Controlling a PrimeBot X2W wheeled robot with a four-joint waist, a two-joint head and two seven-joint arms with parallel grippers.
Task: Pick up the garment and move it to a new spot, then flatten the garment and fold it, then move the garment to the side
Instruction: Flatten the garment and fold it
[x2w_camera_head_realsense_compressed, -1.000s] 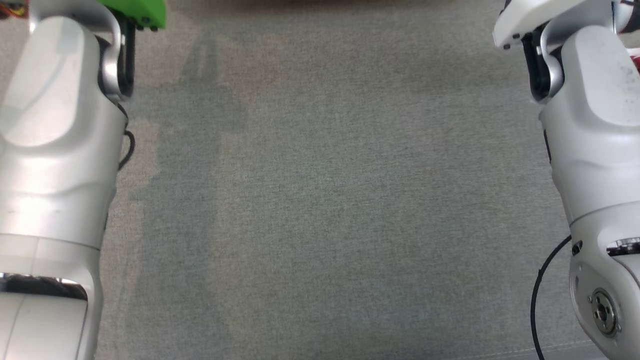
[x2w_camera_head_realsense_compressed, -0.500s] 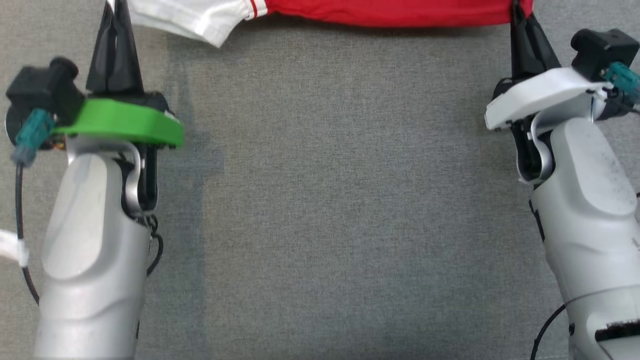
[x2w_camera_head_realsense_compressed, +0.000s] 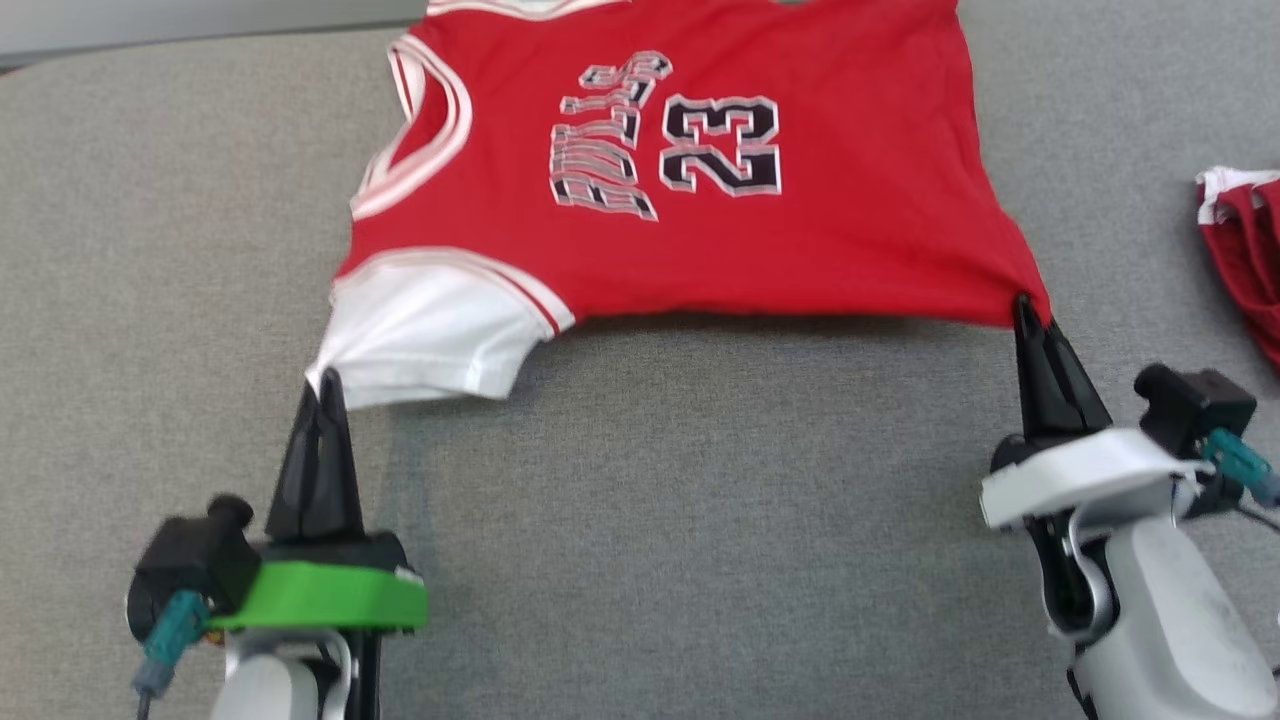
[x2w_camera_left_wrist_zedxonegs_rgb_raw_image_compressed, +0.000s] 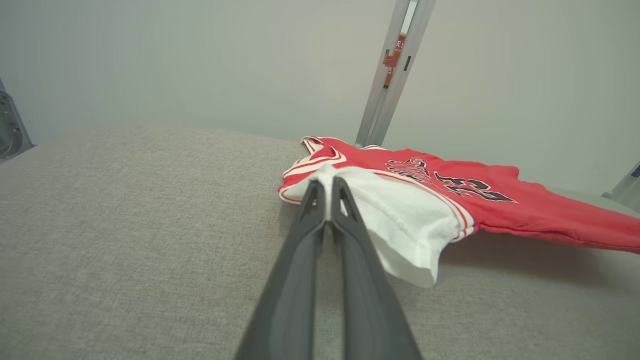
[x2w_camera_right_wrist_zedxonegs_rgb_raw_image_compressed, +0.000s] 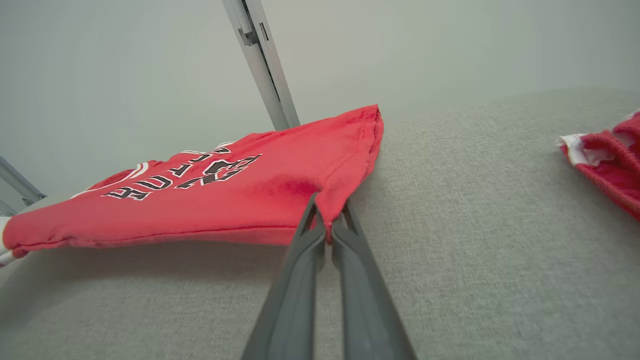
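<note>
The garment (x2w_camera_head_realsense_compressed: 720, 190) is a red jersey with the number 23 and a white sleeve, spread over the grey cushion. My left gripper (x2w_camera_head_realsense_compressed: 322, 385) is shut on the tip of the white sleeve (x2w_camera_left_wrist_zedxonegs_rgb_raw_image_compressed: 400, 210), seen pinched between its fingers in the left wrist view (x2w_camera_left_wrist_zedxonegs_rgb_raw_image_compressed: 327, 187). My right gripper (x2w_camera_head_realsense_compressed: 1025, 308) is shut on the jersey's red bottom corner (x2w_camera_right_wrist_zedxonegs_rgb_raw_image_compressed: 330, 200), the cloth tucked between its fingers (x2w_camera_right_wrist_zedxonegs_rgb_raw_image_compressed: 327, 220). The near edge of the garment is lifted slightly off the surface between the two grips.
A second red and white cloth (x2w_camera_head_realsense_compressed: 1245, 250) lies at the right edge of the cushion (x2w_camera_head_realsense_compressed: 700, 520), also in the right wrist view (x2w_camera_right_wrist_zedxonegs_rgb_raw_image_compressed: 605, 165). A metal post (x2w_camera_left_wrist_zedxonegs_rgb_raw_image_compressed: 395, 70) stands behind the cushion. Bare grey surface spreads in front of the jersey.
The head camera has tilted up, bringing most of the jersey into view. Both grippers stay shut on the same corners of the garment.
</note>
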